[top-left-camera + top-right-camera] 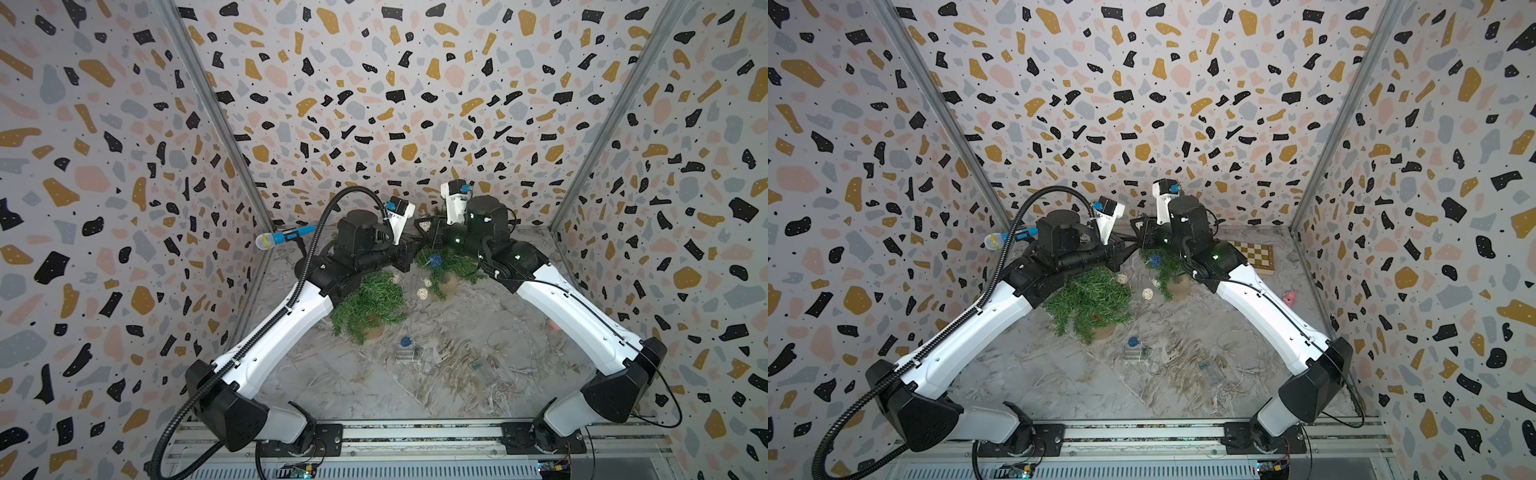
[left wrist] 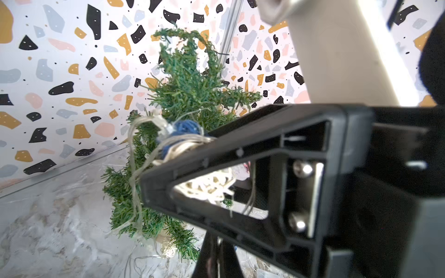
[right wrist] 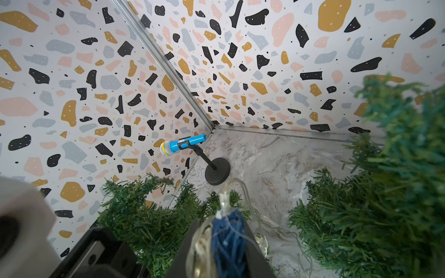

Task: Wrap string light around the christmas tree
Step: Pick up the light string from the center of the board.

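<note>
In both top views my two arms meet just above the christmas tree [image 1: 446, 266], the rear one of two on the table. The left gripper [image 1: 411, 248] and right gripper [image 1: 428, 232] sit tip to tip there. Slack string light [image 1: 422, 293] trails down in front of that tree to a battery box [image 1: 405, 354], and a second tree [image 1: 370, 303] stands in front of it, toward the left arm. In the left wrist view, the right gripper is clamped on a bundle of the string light [image 2: 190, 142], with a blue ball [image 2: 186, 126] bunched at its tip. The christmas tree [image 2: 187, 96] stands right behind, some strand draped down its branches. In the right wrist view, the right gripper [image 3: 226, 255] is closed partway around a blue ball and bulb of the string light [image 3: 224, 195], with a toy microphone [image 3: 183, 144] far beyond the tree. I judge this a hand-over in mid-wrap, since both grippers hold the strand. Next I want the right one to let go, then the left to carry the strand round the tree's far side, with enough slack that the tree does not tip.
</note>
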